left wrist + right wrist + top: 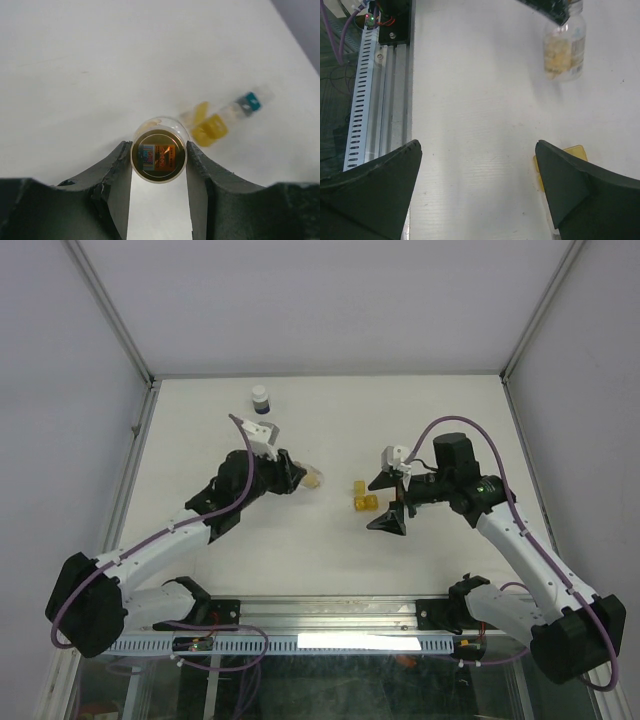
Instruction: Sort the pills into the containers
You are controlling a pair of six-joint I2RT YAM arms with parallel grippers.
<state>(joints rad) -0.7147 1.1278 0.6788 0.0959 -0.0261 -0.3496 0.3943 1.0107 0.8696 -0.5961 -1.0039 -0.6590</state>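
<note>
Pale grey walls enclosed a white worktop (200,430), and nearly everything sat in its middle. The left gripper (159,149) was clenched on a small round clear glass jar (574,47), one finger against each side of it. The jar's round end faced the left wrist camera, so it lay along the line of the fingers and not upright in them. Pale pills (554,54) were heaped inside it. I judged that the jar was being carried to the back left to be set down there. I could not tell whether its mouth was capped.

Just right of the jar, on the worktop, lay the strip of four small joined translucent plastic containers (222,119), with cube compartments of yellow, clear-white, teal and clear. The yellow end was nearest the jar, and a yellow flap there appeared to stand raised, which would leave that compartment ready to receive pills.

The right gripper (390,502) hung released, its fingers spread wide and grasping nothing, above the strip. The yellow corner showed beside one finger in the right wrist view. That position probably let it steady the strip or handle single pills.

A small white-capped, dark-bottomed bottle (260,398) stood well apart at the far left, clear of both arms.
</note>
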